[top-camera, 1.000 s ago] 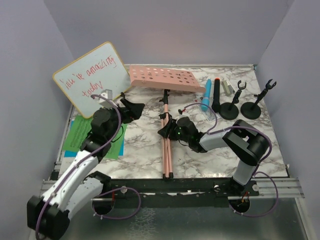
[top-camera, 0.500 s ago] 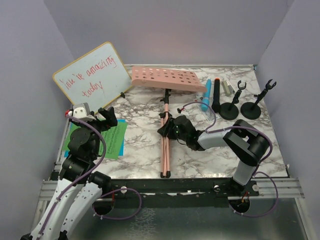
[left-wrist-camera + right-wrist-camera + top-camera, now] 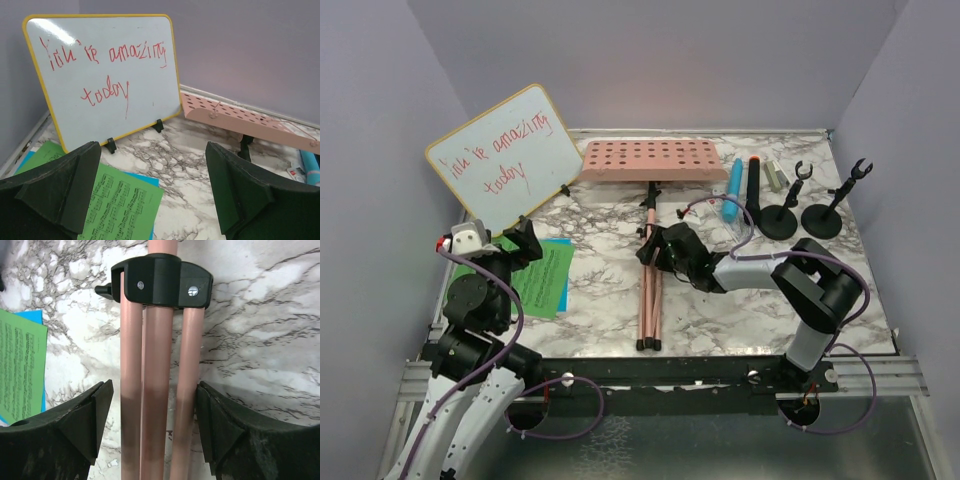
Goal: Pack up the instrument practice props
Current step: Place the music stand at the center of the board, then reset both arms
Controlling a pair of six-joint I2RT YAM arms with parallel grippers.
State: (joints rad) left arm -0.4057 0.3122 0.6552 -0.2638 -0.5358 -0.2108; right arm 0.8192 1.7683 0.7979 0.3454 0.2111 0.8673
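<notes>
The pink tripod music holder [image 3: 649, 290] is laid on the marble table [image 3: 740, 310], with its perforated tray [image 3: 650, 160] toward the back wall and its three folded legs [image 3: 157, 430] pointed at the arm bases. The right gripper [image 3: 153, 387] is set astride those legs just below the black collar [image 3: 160, 280], with one finger on each outer side. The fingers are spread and nothing is pinched now; whether the right-hand finger touches the outer leg cannot be told.

The step in hand is judged to be the release of the stand. The gripper should be opened until all three tubes are clear of the pads. It should then be backed squarely away from them, lest one tube be dragged along. For a later lift, a hold near the collar is preferred, since the tubes are bound together there. The tray end is probably the heavier, so tipping is to be expected and a slow, low lift is advised. No box or bag is seen, so the destination cannot be told.

The left gripper [image 3: 152, 150] is held above the table with its fingers wide apart and nothing between them, near the green music sheet [image 3: 120, 205] and facing the whiteboard [image 3: 100, 75]. The blue microphone [image 3: 733, 190], black microphone [image 3: 753, 185] and two mic holders [image 3: 780, 215] are found at the back right, near the tray's right end, so room should be allowed there when the stand is lifted
</notes>
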